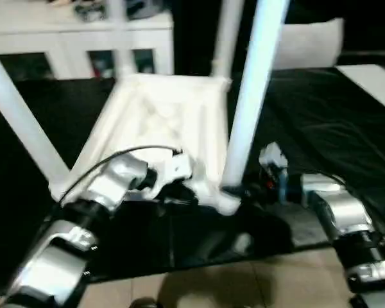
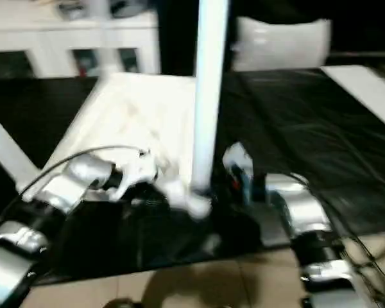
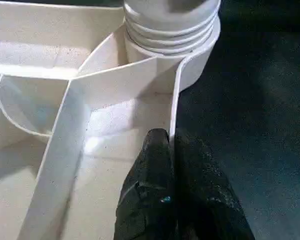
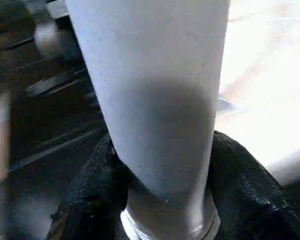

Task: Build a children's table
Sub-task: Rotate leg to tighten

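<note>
You see the table top (image 1: 160, 128) lying upside down in the middle of the frame on the black surface (image 1: 321, 122), with its legs standing up from the corner sockets. Your left tool (image 3: 171, 150) is closed on the thin rim wall of the top, just beside the near socket (image 3: 190, 65). Your right tool (image 4: 165, 195) has its two fingers around the base of the near leg (image 1: 250, 96), touching it on both sides.
</note>
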`<state>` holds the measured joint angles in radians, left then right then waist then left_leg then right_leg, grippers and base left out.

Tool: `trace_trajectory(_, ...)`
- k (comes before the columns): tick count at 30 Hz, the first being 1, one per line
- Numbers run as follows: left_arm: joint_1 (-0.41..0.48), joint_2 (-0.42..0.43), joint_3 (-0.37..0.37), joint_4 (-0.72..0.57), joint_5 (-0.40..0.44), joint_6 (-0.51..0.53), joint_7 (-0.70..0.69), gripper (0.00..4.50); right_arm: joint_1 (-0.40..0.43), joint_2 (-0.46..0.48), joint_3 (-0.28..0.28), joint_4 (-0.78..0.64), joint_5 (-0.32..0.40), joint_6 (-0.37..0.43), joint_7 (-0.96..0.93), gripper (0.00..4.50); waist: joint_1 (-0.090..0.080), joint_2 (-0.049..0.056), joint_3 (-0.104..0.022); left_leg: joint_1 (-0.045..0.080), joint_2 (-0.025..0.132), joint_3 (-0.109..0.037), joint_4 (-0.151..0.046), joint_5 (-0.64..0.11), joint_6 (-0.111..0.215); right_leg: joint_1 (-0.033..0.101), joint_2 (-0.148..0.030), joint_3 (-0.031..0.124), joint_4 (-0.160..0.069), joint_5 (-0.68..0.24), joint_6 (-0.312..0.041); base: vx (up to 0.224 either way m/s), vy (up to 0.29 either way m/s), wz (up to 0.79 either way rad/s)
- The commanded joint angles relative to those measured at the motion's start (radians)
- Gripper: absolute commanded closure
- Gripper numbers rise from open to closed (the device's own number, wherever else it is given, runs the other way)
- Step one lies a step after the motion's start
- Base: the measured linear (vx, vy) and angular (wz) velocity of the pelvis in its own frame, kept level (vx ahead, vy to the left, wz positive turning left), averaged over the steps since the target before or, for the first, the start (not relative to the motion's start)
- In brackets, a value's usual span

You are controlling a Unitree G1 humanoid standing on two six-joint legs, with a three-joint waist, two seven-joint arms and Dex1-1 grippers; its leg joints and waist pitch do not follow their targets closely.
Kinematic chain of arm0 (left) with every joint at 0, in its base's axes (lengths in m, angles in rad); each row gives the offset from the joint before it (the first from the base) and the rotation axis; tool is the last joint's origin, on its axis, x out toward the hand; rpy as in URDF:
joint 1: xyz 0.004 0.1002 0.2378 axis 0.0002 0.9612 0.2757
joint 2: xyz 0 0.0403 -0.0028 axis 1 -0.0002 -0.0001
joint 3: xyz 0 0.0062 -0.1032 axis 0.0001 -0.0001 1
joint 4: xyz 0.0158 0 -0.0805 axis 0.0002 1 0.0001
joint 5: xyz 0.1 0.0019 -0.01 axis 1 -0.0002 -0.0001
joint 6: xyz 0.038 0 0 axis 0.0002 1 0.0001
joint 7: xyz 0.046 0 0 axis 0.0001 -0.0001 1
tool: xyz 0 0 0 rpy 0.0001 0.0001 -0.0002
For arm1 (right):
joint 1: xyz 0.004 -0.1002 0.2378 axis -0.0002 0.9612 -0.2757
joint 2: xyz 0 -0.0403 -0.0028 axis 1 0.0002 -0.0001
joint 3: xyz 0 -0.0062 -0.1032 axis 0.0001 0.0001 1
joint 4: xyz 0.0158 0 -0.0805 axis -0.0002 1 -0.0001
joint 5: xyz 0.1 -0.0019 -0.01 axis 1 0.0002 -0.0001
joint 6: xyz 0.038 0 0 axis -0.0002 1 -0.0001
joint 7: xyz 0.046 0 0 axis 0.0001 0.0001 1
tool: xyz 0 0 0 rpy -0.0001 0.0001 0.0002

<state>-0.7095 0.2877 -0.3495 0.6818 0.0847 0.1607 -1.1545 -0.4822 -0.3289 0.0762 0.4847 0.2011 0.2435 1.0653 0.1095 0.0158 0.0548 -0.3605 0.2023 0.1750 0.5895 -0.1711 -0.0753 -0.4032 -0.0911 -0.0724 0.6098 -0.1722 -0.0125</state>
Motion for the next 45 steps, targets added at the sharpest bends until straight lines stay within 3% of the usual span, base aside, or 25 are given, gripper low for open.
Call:
trace_trajectory(1, -0.03, -0.097, 0.026, -0.025, -0.05, 0.071, 0.107, 4.5, -0.046, 0.088, 0.028, 0.036, -0.026, 0.037, -0.16, 2.47, 0.0, -0.009, -0.057, 0.002, 0.016, -0.017, -0.082, -0.331, -0.02, 0.047, -0.059, 0.028, -0.105, -0.542, -0.106, 0.0, 0.0, 0.0)
trace_trajectory(3, -0.039, -0.123, 0.032, -0.017, -0.039, 0.089, 0.166, 4.5, -0.073, 0.131, 0.012, 0.074, -0.051, 0.05, -0.288, 2.48, -0.026, -0.011, -0.058, -0.008, 0.011, -0.02, -0.081, -0.332, -0.014, 0.05, -0.056, 0.023, -0.108, -0.555, -0.089, 0.0, 0.0, 0.0)
trace_trajectory(4, -0.042, -0.132, 0.032, -0.014, -0.035, 0.089, 0.184, 4.5, -0.083, 0.146, 0.006, 0.089, -0.059, 0.055, -0.336, 2.48, -0.029, -0.009, -0.06, -0.01, 0.01, -0.02, -0.08, -0.313, -0.015, 0.05, -0.058, 0.024, -0.107, -0.544, -0.089, 0.0, 0.0, 0.0)
trace_trajectory(6, -0.053, -0.166, 0.047, -0.005, -0.017, 0.105, 0.266, 4.5, -0.109, 0.193, -0.026, 0.13, -0.068, 0.06, -0.468, 2.48, -0.044, -0.007, -0.064, -0.006, 0.008, -0.016, -0.076, -0.292, -0.005, 0.044, -0.053, 0.026, -0.108, -0.491, -0.105, 0.0, 0.0, 0.0)
trace_trajectory(7, -0.058, -0.183, 0.052, -0.005, -0.005, 0.111, 0.302, 4.5, -0.114, 0.213, -0.045, 0.141, -0.062, 0.063, -0.5, 2.15, -0.045, -0.01, -0.066, -0.004, 0.008, -0.014, -0.074, -0.285, -0.001, 0.043, -0.052, 0.028, -0.106, -0.468, -0.113, 0.0, 0.0, 0.0)
trace_trajectory(10, -0.059, -0.204, 0.035, -0.008, 0.033, 0.063, 0.351, 4.5, -0.119, 0.245, -0.082, 0.147, -0.038, 0.06, -0.536, 1.8, -0.039, -0.006, -0.072, -0.007, 0.012, -0.01, -0.072, -0.227, 0.028, 0.048, -0.049, 0.032, -0.093, -0.326, -0.159, 0.0, 0.0, 0.0)
trace_trajectory(12, -0.053, -0.194, 0.025, -0.011, 0.045, 0.053, 0.345, 4.5, -0.099, 0.238, -0.06, 0.114, -0.065, 0.028, -0.512, 1.76, -0.034, -0.001, -0.074, -0.008, 0.014, -0.008, -0.069, -0.19, 0.041, 0.051, -0.047, 0.032, -0.081, -0.204, -0.194, 0.0, 0.0, 0.0)
trace_trajectory(14, -0.051, -0.185, 0.025, -0.015, 0.043, 0.058, 0.342, 4.5, -0.083, 0.23, -0.051, 0.092, -0.066, 0.009, -0.48, 1.52, -0.032, -0.001, -0.074, -0.007, 0.015, -0.006, -0.069, -0.188, 0.046, 0.053, -0.047, 0.033, -0.077, -0.167, -0.213, 0.0, 0.0, 0.0)
trace_trajectory(23, -0.024, -0.108, 0.004, -0.013, 0.056, -0.095, 0.244, 4.5, 0.004, 0.092, -0.049, -0.022, -0.015, -0.027, -0.257, 0.62, -0.008, -0.001, -0.071, -0.003, 0.018, -0.005, -0.069, -0.216, 0.059, 0.055, -0.05, 0.035, -0.079, -0.177, -0.209, 0.0, 0.0, 0.0)
trace_trajectory(25, -0.007, -0.068, -0.015, -0.024, 0.047, -0.137, 0.154, 4.5, 0.025, 0.021, -0.053, -0.053, 0.009, -0.025, -0.147, 0.52, -0.003, 0.0, -0.07, 0.0, 0.02, -0.005, -0.071, -0.231, 0.05, 0.053, -0.05, 0.035, -0.081, -0.201, -0.208, 0.0, 0.0, 0.0)
trace_trajectory(33, 0.011, 0.002, -0.064, -0.017, 0.009, -0.287, -0.07, 4.5, 0.05, -0.094, -0.035, -0.097, 0.08, -0.06, 0.131, 0.52, 0.029, -0.001, -0.07, 0.002, 0.028, -0.003, -0.07, -0.237, 0.056, 0.05, -0.053, 0.036, -0.077, -0.205, -0.215, 0.0, 0.0, 0.0)
trace_trajectory(38, 0.009, 0.026, -0.08, -0.026, -0.017, -0.329, -0.189, 4.5, 0.043, -0.145, 0.001, -0.082, 0.081, -0.092, 0.262, 0.89, 0.044, -0.005, -0.072, 0.002, 0.029, -0.002, -0.068, -0.235, 0.053, 0.049, -0.055, 0.036, -0.074, -0.204, -0.221, 0.0, 0.0, 0.0)
trace_trajectory(39, 0.01, 0.035, -0.089, -0.029, -0.018, -0.345, -0.223, 4.5, 0.037, -0.153, 0.013, -0.072, 0.077, -0.097, 0.294, 1.2, 0.047, -0.005, -0.072, 0.001, 0.028, -0.003, -0.068, -0.232, 0.055, 0.049, -0.055, 0.036, -0.073, -0.206, -0.22, 0.0, 0.0, 0.0)
trace_trajectory(43, 0.014, 0.051, -0.107, -0.043, -0.024, -0.367, -0.283, 4.5, 0.024, -0.166, 0.043, -0.054, 0.07, -0.104, 0.354, 1.38, 0.051, -0.005, -0.071, 0.001, 0.03, -0.003, -0.069, -0.234, 0.053, 0.048, -0.057, 0.037, -0.074, -0.222, -0.218, 0.0, 0.0, 0.0)
trace_trajectory(45, 0.012, 0.053, -0.108, -0.042, -0.024, -0.373, -0.289, 4.5, 0.016, -0.169, 0.061, -0.043, 0.072, -0.1, 0.393, 1.69, 0.051, -0.006, -0.071, 0.0, 0.03, -0.004, -0.069, -0.234, 0.05, 0.049, -0.057, 0.036, -0.072, -0.225, -0.218, 0.0, 0.0, 0.0)
